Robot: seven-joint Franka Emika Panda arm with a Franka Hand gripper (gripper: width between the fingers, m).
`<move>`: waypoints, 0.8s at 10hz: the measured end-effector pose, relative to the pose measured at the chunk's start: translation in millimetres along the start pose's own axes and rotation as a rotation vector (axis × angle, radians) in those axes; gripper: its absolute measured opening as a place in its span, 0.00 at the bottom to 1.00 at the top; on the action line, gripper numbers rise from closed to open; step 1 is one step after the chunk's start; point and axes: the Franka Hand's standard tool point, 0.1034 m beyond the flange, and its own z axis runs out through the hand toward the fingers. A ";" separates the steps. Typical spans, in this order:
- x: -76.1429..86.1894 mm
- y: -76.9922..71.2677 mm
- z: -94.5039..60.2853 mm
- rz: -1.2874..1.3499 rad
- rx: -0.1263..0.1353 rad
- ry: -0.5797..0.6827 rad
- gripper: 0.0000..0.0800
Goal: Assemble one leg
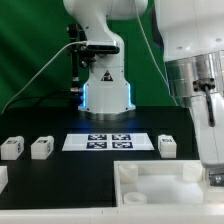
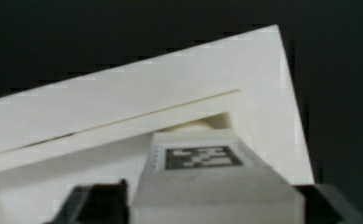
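Note:
In the wrist view my gripper is opening around a leg, a small white block with a black-and-white tag facing the camera. The dark fingers are at both its sides. Below it lies the large white panel, and the leg stands in one corner of it. In the exterior view the gripper is low at the right, over the panel; the released leg is hard to make out there. Three loose legs stand on the table: two at the left and one right of the middle.
The marker board lies flat on the black table, between the loose legs. The robot base stands behind it with cables to its left. A green backdrop closes the back.

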 end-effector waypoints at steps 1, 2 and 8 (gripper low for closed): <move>0.1 0.2 0.2 -0.014 0.000 0.000 0.62; 0.0 1.0 0.7 -0.071 -0.002 0.000 0.77; -13.7 13.1 4.7 -0.761 -0.004 -0.007 0.81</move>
